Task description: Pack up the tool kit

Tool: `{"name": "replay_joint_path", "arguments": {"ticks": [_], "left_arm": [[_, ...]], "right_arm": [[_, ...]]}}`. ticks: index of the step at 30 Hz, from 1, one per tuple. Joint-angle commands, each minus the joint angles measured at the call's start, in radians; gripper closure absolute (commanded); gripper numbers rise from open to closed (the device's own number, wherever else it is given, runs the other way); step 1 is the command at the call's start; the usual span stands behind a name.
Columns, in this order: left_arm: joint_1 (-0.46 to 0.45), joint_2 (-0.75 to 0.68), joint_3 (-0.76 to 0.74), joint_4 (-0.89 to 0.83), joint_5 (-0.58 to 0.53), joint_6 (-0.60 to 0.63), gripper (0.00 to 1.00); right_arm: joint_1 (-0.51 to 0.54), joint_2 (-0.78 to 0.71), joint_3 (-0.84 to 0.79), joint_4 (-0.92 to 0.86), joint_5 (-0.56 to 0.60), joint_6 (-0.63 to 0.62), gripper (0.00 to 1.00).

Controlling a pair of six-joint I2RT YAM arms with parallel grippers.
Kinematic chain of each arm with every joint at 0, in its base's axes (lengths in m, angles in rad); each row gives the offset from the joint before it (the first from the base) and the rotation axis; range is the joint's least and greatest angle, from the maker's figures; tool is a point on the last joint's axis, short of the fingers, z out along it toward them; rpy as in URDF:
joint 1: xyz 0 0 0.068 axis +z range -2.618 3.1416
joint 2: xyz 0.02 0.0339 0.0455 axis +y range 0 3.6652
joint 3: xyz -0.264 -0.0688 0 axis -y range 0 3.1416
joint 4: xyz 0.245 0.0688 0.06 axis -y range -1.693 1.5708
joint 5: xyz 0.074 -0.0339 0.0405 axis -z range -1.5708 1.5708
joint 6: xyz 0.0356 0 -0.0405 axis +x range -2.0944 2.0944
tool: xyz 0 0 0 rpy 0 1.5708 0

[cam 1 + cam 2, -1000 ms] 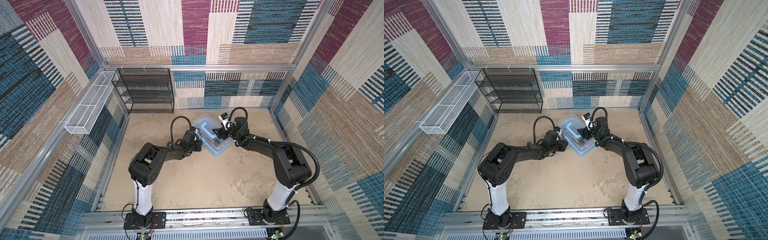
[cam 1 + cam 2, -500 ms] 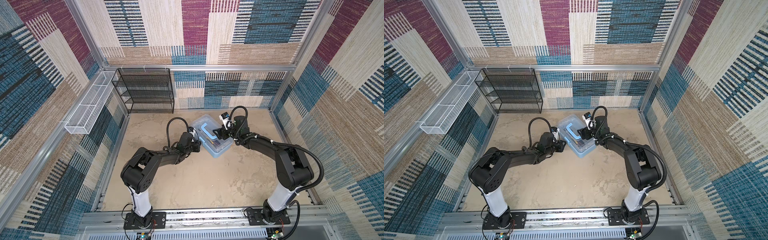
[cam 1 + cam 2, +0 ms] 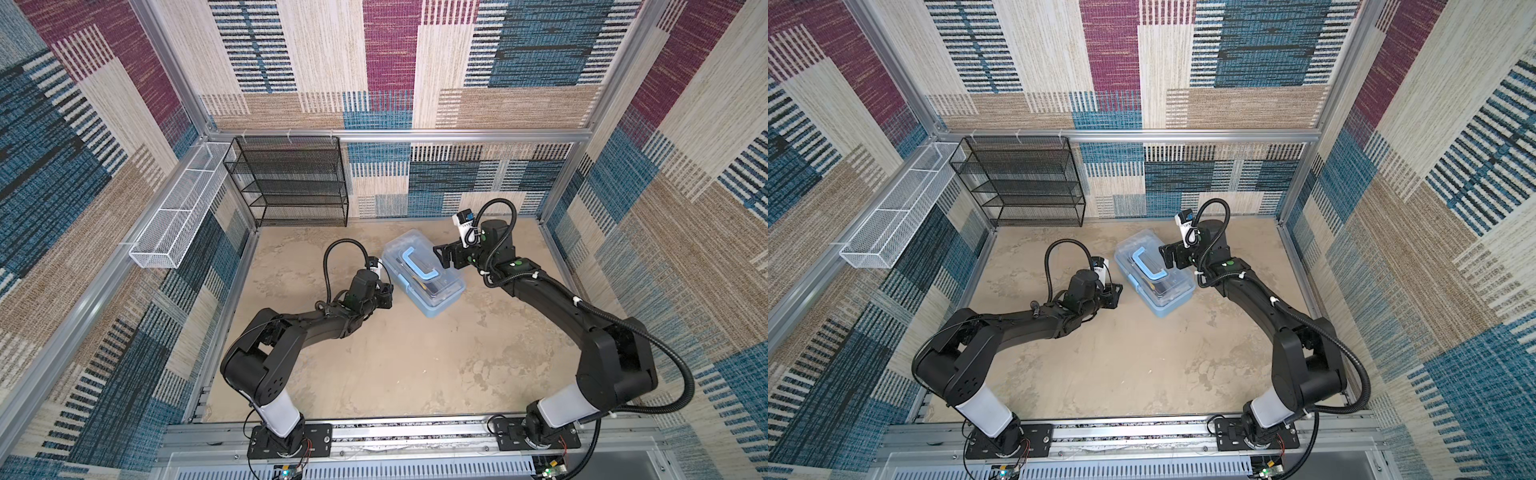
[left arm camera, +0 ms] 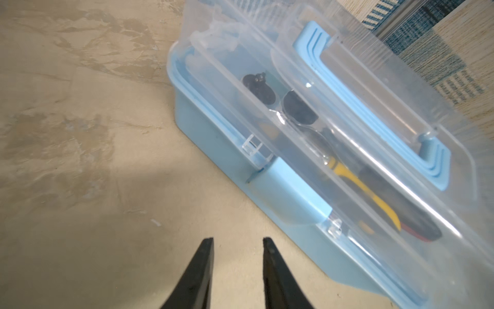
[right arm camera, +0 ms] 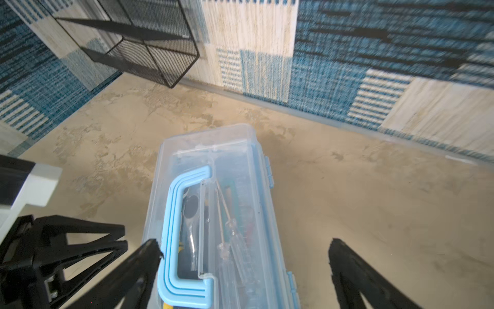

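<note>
The tool kit (image 3: 432, 291) (image 3: 1163, 293) is a light-blue case with its clear lid down and a blue handle (image 3: 419, 264) lying flat on top. It lies slantwise near the back of the floor. Through the lid (image 5: 208, 144) I see a ratchet (image 5: 191, 211), clear-handled screwdrivers (image 5: 235, 240) and a yellow-handled tool (image 4: 369, 192). My left gripper (image 3: 385, 294) (image 4: 238, 239) is open a little and empty, a little above the floor just short of the case's front latch (image 4: 288, 195). My right gripper (image 3: 442, 254) (image 5: 243, 243) hangs wide open over the case's far end, touching nothing.
A black wire-mesh rack (image 3: 291, 183) (image 5: 139, 45) stands against the back wall at the left. A long white wire basket (image 3: 178, 212) hangs on the left wall. Carpeted walls close in three sides. The left arm's gripper (image 5: 53, 254) shows beside the case.
The left gripper has drawn back a little from the case's side, and its elbow has swung left. The right gripper's jaws have spread much wider over the case.
</note>
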Motion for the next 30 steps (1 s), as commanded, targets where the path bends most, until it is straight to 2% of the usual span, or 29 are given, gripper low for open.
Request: {"name": "replay_joint_path", "arguments": {"ticks": [1,6,9,12,15,19,23,25,27,30], "left_arm": [[0.002,-0.06,-0.023,-0.035,-0.082,0.073,0.64],[0.014,-0.181,-0.084,-0.087,-0.193,0.139,0.49],[0.022,-0.24,-0.119,-0.11,-0.243,0.175,0.38],[0.033,-0.277,-0.142,-0.14,-0.301,0.204,0.3],[0.048,-0.307,-0.169,-0.141,-0.351,0.225,0.27],[0.059,-0.358,-0.204,-0.141,-0.405,0.248,0.24],[0.07,-0.401,-0.236,-0.131,-0.46,0.262,0.2],[0.092,-0.421,-0.256,-0.114,-0.446,0.246,0.18],[0.114,-0.445,-0.28,-0.084,-0.423,0.243,0.18],[0.127,-0.489,-0.299,-0.07,-0.434,0.268,0.18]], "right_arm": [[-0.007,-0.09,-0.092,0.136,0.16,-0.032,0.0],[-0.047,-0.295,-0.431,0.485,0.346,-0.08,0.0],[-0.086,-0.362,-0.618,0.672,0.444,-0.094,0.0],[-0.133,-0.357,-0.799,0.909,0.462,-0.084,0.0],[-0.159,-0.282,-0.928,1.139,0.451,-0.081,0.0],[-0.173,-0.139,-0.958,1.281,0.46,-0.085,0.0],[-0.209,-0.072,-0.911,1.283,0.41,-0.046,0.0],[-0.223,-0.013,-0.921,1.354,0.393,-0.04,0.0],[-0.25,-0.028,-0.914,1.31,0.344,-0.018,0.0],[-0.283,0.04,-0.952,1.439,0.308,0.01,0.0]]}}
